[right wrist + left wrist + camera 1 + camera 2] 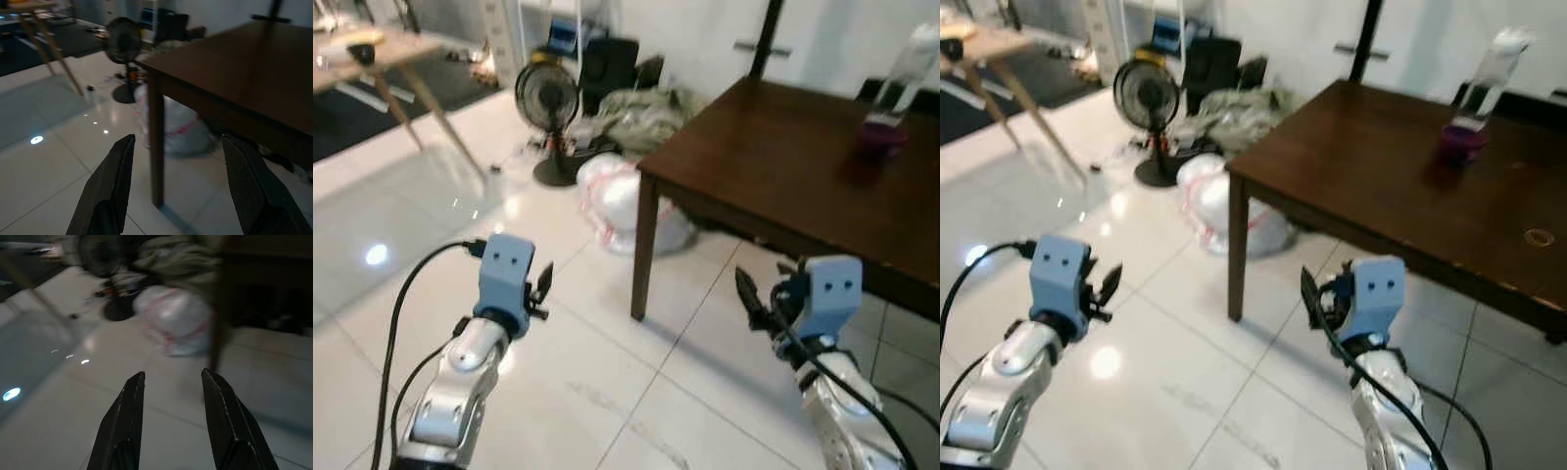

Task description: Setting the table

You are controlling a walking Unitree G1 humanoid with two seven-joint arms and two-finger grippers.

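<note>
While they hover over tile, left pincer and right pincer both agape, empty

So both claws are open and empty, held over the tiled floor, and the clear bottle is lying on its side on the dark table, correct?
Not quite. The clear bottle stands upright on the dark table, as the right eye view shows. The rest holds: the left claw and right claw are open and empty over the tiled floor.
</note>
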